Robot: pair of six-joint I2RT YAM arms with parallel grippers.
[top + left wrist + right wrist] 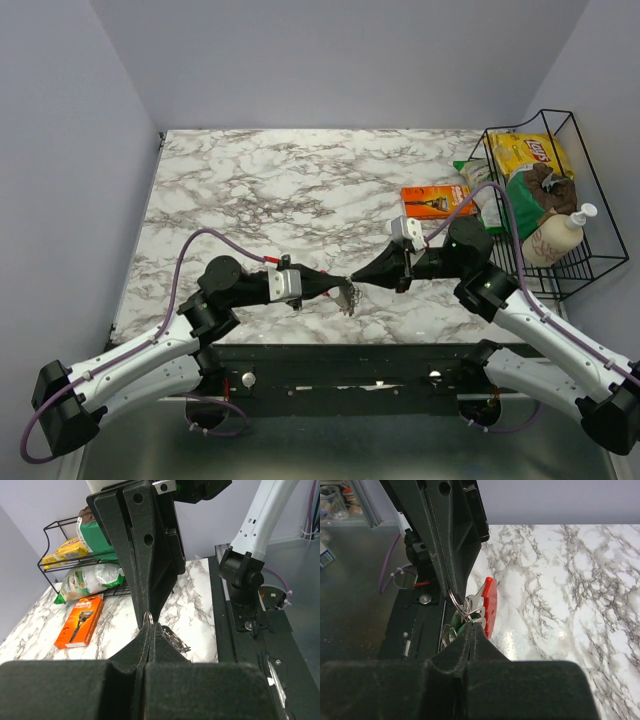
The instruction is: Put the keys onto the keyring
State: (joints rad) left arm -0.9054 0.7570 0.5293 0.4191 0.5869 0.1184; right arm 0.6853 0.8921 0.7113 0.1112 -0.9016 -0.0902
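The keyring (454, 601), a thin metal loop, hangs in the air well above the bench (260, 190), caught between the tips of my two arms where they meet nose to nose. The keys (347, 298) dangle from it in a small bunch. A red key (490, 605) stands out on the side towards the marble, and a scrap of green shows lower in the cluster, half hidden by my own fingers.

My left end effector (150, 630) is pressed together with the loop poking out at its tip. From both wrist views it reads as clamped on the ring. My right end effector (470, 630) is also closed tight, its tip buried in the same cluster. I cannot tell whether it pinches the ring wire or a key blade.

Further out, an orange packet (432, 201) lies flat on the marble behind the right arm. Beyond it, a black wire basket (598, 185) at the bench's right edge holds snack bags and a pump bottle (556, 238).
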